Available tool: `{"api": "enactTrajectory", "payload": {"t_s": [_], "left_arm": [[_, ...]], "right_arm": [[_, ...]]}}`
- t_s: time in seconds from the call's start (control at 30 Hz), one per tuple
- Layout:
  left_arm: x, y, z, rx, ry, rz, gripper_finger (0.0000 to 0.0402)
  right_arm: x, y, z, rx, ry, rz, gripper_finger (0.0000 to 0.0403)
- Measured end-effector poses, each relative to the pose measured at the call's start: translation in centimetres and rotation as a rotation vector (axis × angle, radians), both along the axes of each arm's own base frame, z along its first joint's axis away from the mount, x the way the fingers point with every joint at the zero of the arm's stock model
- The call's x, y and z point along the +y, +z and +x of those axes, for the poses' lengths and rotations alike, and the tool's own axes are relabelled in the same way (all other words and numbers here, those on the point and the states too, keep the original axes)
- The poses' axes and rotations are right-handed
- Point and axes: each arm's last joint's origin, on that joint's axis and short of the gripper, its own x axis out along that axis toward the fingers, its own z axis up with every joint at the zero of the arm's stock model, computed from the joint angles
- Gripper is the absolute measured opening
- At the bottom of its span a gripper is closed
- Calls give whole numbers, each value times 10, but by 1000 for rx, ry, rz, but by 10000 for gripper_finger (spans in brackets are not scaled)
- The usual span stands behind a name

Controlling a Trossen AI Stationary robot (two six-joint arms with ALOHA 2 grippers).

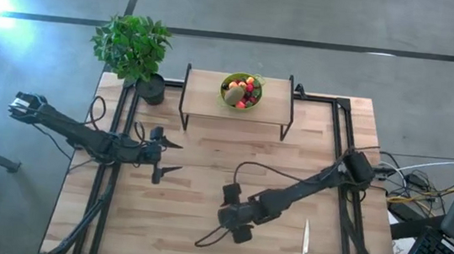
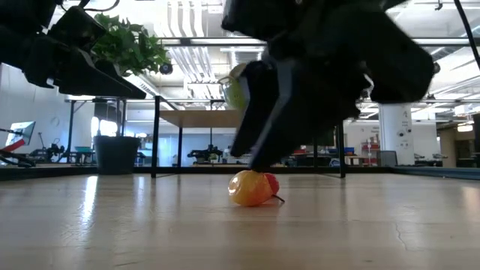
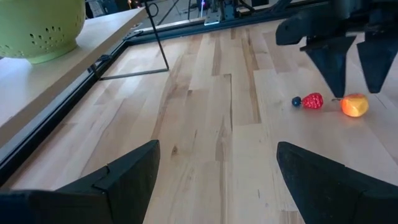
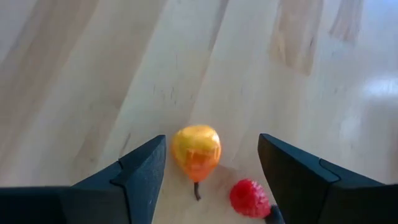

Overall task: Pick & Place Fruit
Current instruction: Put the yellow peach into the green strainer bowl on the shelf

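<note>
A small orange-yellow fruit (image 4: 196, 152) lies on the wooden table with a red strawberry (image 4: 250, 198) right beside it and a tiny dark blue berry (image 3: 296, 101) just beyond. My right gripper (image 4: 211, 144) hangs open over them, pointing steeply down, one finger on each side of the orange fruit with a gap to both. In the high view the right gripper (image 1: 232, 221) hides these fruits. A lime-green bowl (image 1: 242, 90) holding several fruits and a brown kiwi (image 1: 232, 95) stands on a raised shelf at the far edge. My left gripper (image 1: 175, 157) waits open at the table's left.
A slim knife (image 1: 304, 253) lies near the table's front edge, right of the right gripper. A potted plant (image 1: 134, 49) stands at the far left corner. The shelf's black metal legs (image 1: 183, 110) stand on the table's far half. Cables run along the right arm.
</note>
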Motion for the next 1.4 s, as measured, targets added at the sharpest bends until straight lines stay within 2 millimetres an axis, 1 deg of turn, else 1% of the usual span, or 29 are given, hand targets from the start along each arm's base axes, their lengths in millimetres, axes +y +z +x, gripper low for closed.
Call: {"api": "enactTrajectory", "payload": {"t_s": [0.13, 0.43, 0.57, 0.7, 0.87, 1.0, 1.4], "left_arm": [[0, 0, 0, 0, 0, 0, 328], [0, 0, 0, 0, 0, 0, 328], [0, 0, 0, 0, -1, 0, 328], [0, 0, 0, 0, 0, 0, 328], [0, 0, 0, 2, 0, 1, 328], [0, 0, 0, 5, 0, 1, 328], [0, -1, 0, 6, 0, 1, 328]], "right_arm": [[-3, -8, -3, 18, -16, 7, 246], [-3, -12, -3, 3, -17, 52, 224], [-2, -16, -2, 2, -16, 54, 228], [-2, -28, 0, 15, -16, 48, 238], [-1, -30, 0, 12, -21, 39, 243], [-1, -30, 0, 13, -23, 42, 224], [-1, -28, 1, 12, -16, 39, 135]]}}
